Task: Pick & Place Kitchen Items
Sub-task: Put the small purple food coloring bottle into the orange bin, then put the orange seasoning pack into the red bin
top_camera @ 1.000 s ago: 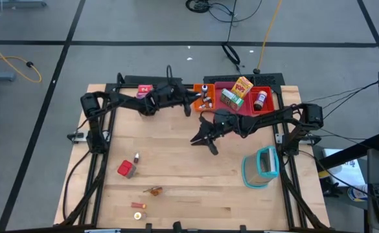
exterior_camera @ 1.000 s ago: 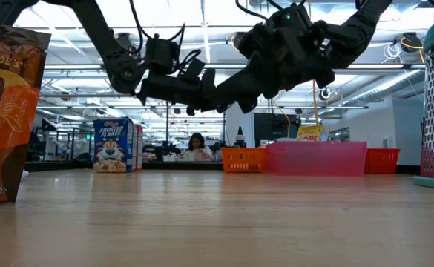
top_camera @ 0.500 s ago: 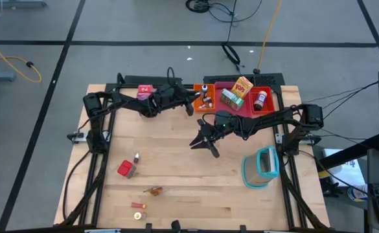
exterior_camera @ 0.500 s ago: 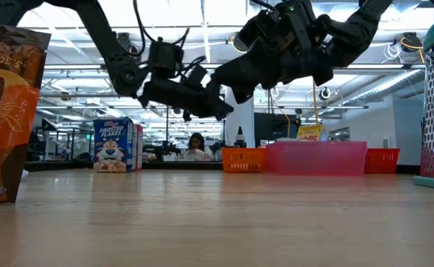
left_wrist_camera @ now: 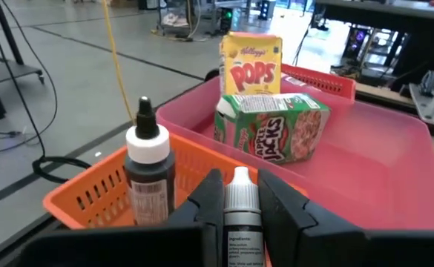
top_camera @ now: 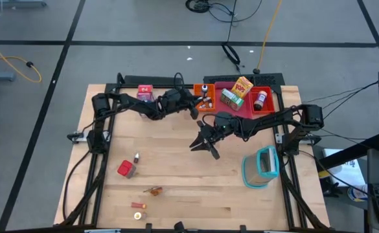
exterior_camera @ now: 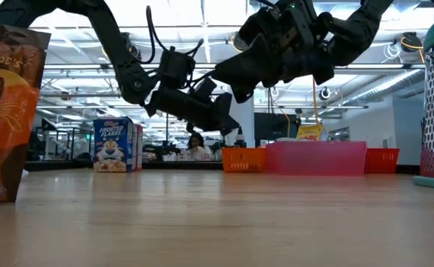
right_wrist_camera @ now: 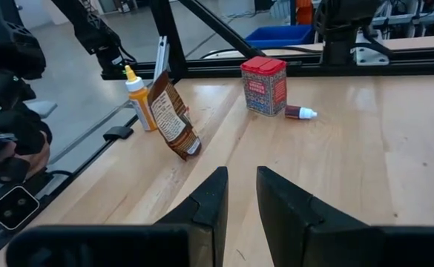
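Moved: left gripper (left_wrist_camera: 240,194) has carried its pinched white-capped bottle (left_wrist_camera: 240,211) over the orange tray (left_wrist_camera: 90,194).
Tip: lower upright beside the dark bottle (left_wrist_camera: 149,174) before letting go.
Right gripper (right_wrist_camera: 241,193): empty, jaws slightly parted, mid-surface.

Teal-rimmed clear container (top_camera: 261,167) on the table's (top_camera: 176,162) right part; orange tray (top_camera: 198,103), pink tray (top_camera: 240,109) and red tray (top_camera: 267,94) (side by side) behind it.

Toy groceries spread over the bench and trays

A white-capped bottle (left_wrist_camera: 240,215) is clamped upright between the left gripper (left_wrist_camera: 240,194) fingers, just beside a dark-capped bottle (left_wrist_camera: 149,172) standing in the orange tray (left_wrist_camera: 90,194). A yellow Pops carton (left_wrist_camera: 251,67) and a green Apple Jacks carton (left_wrist_camera: 271,135) are set in the pink tray (left_wrist_camera: 395,174). A red tin (right_wrist_camera: 264,85), a tilted brown packet (right_wrist_camera: 172,116) and a yellow bottle (right_wrist_camera: 136,99) are seen on the bench (right_wrist_camera: 350,163).
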